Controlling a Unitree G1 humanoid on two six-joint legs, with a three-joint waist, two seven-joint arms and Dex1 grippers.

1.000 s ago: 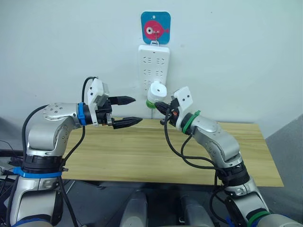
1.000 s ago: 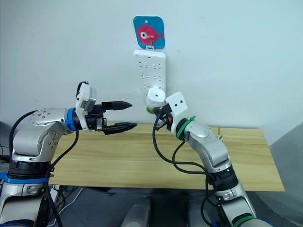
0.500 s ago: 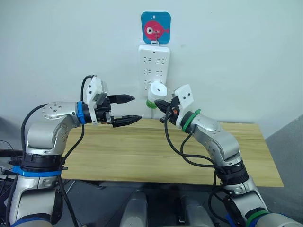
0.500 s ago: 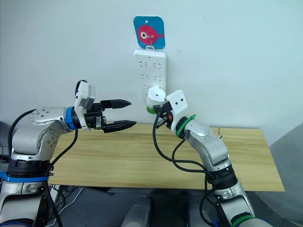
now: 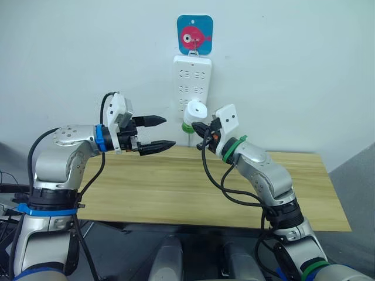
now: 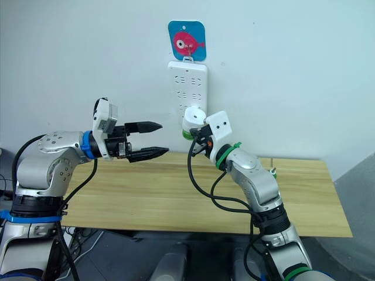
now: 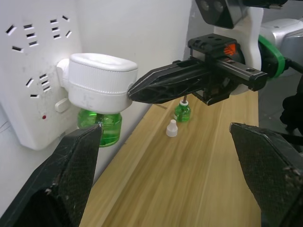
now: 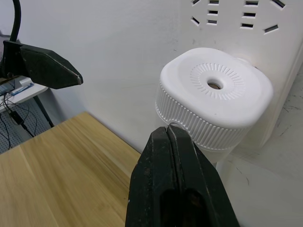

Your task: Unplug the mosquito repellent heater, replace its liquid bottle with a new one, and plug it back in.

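The mosquito repellent heater (image 7: 99, 80) is plugged into the white power strip (image 5: 191, 82) on the wall, above the bench (image 5: 176, 193). A green bottle (image 7: 105, 130) hangs under it. The right end effector (image 7: 135, 91) has its two black fingers pressed together, holding nothing, with the tip right at the heater's side. The left end effector (image 5: 158, 133) is wide open and empty, a little way off. A small green bottle (image 7: 182, 112) and a white cap (image 7: 172, 128) sit on the bench.
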